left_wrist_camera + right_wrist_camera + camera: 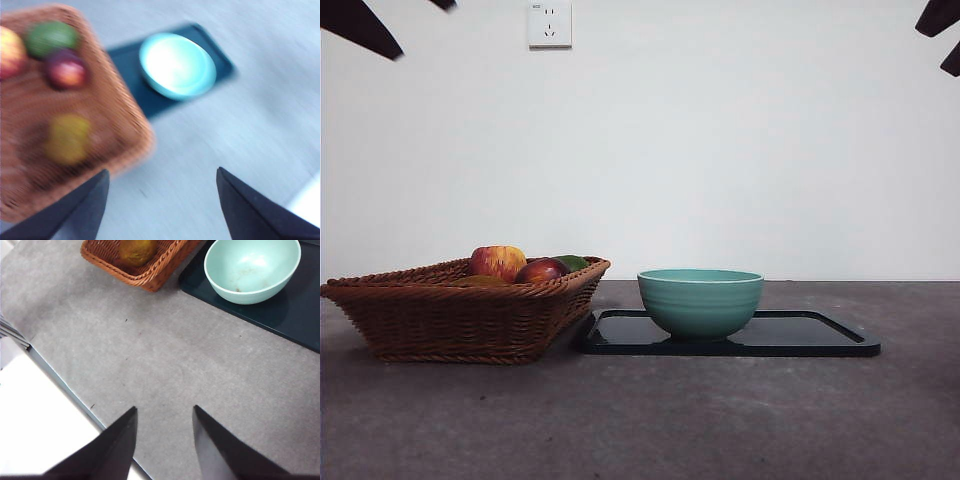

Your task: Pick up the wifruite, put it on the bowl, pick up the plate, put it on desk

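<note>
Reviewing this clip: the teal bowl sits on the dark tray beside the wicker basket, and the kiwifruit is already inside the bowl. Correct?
Not quite. The bowl does sit on the dark tray beside the wicker basket, but it is empty. The right wrist view shows the kiwifruit in the basket, not in the bowl.

Both grippers hover high — left [162,205], right [164,440] — fingers apart.

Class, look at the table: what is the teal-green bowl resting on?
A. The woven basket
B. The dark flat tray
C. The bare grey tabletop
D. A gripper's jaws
B: the bowl sits on the dark tray, which lies on the desk beside the wicker basket; neither gripper is near it.
</note>
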